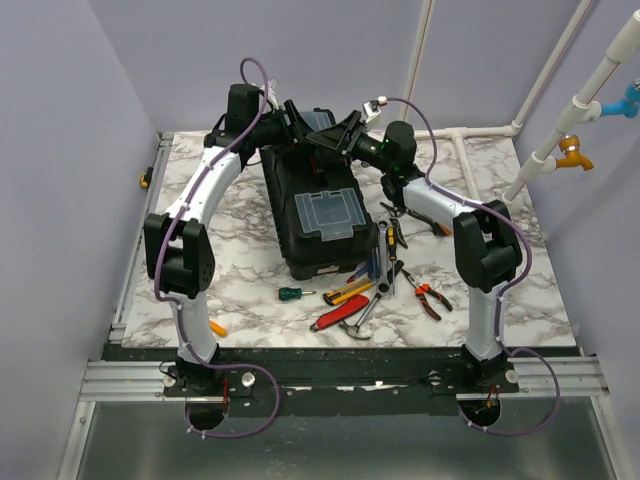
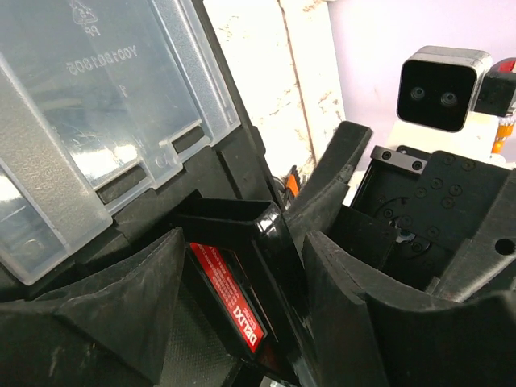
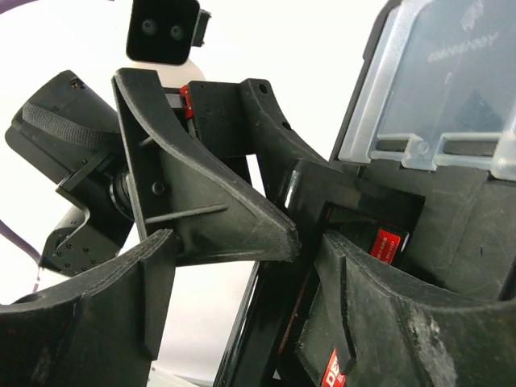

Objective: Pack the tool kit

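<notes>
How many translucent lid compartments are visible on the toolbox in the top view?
2. One translucent compartment is on the near half of the toolbox; the second compartment is at its far end, only partly visible.

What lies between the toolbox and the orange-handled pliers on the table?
A bundle of slim hand tools lies side by side there, beside the toolbox; the pliers are further right. The top view shows it.
</notes>
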Controlling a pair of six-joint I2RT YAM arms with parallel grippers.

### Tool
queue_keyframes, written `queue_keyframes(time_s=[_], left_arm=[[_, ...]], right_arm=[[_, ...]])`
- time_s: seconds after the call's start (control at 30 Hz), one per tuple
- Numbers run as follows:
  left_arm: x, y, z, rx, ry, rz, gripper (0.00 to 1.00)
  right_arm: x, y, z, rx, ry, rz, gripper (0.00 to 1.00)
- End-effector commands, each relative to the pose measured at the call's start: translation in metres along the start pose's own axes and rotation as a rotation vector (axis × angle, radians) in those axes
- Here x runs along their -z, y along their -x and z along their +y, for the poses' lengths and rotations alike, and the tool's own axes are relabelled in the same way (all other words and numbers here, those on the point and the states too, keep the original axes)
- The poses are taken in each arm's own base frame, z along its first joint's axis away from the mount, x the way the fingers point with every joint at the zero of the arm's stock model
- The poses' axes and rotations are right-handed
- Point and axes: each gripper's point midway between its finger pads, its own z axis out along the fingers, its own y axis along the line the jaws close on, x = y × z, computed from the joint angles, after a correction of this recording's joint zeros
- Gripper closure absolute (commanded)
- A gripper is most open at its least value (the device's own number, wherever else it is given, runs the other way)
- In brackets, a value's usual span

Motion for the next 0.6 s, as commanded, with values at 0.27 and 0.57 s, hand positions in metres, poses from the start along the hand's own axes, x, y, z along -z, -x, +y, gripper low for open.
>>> queue_keyframes(time_s=[0.27, 0.57], left_arm=[[-0.036, -0.004, -0.026, -0.002, -0.120, 0.115, 0.51], [-0.012, -0.005, -0.038, -0.051, -0.107, 0.094, 0.15]], right_arm=[[0.002, -0.035, 0.012, 0.103, -0.050, 0.109, 0.45], [0.008, -0.036, 0.007, 0.125, -0.093, 0.097, 0.24]])
